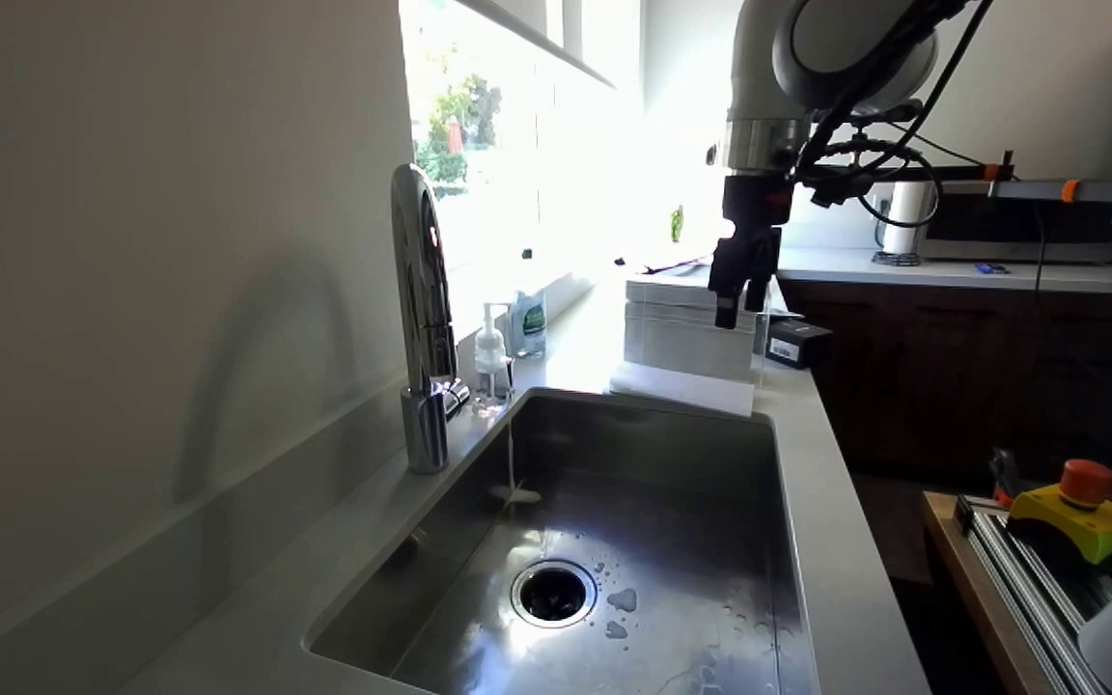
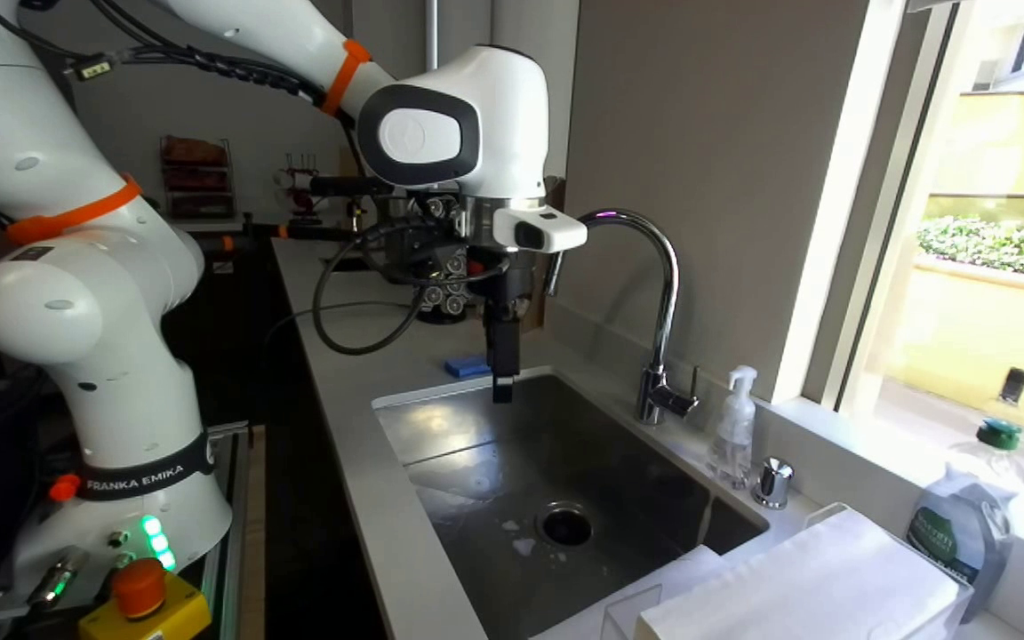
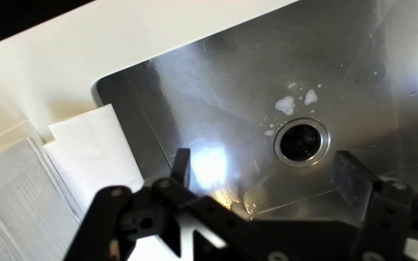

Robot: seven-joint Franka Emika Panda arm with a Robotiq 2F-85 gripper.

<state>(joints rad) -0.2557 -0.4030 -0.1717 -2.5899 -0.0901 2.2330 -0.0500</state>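
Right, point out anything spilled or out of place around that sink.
A whitish streak runs down the side of the sink below the soap dispenser, perhaps dripped soap, and small puddles lie beside the drain. A white sheet by the paper stack juts over the sink's edge, not fully on the counter.

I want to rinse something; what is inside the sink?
A drain, pale spots beside it and a streak down one wall. The hand hides part of the sink in the wrist view; the drain's dark depths cannot be seen.
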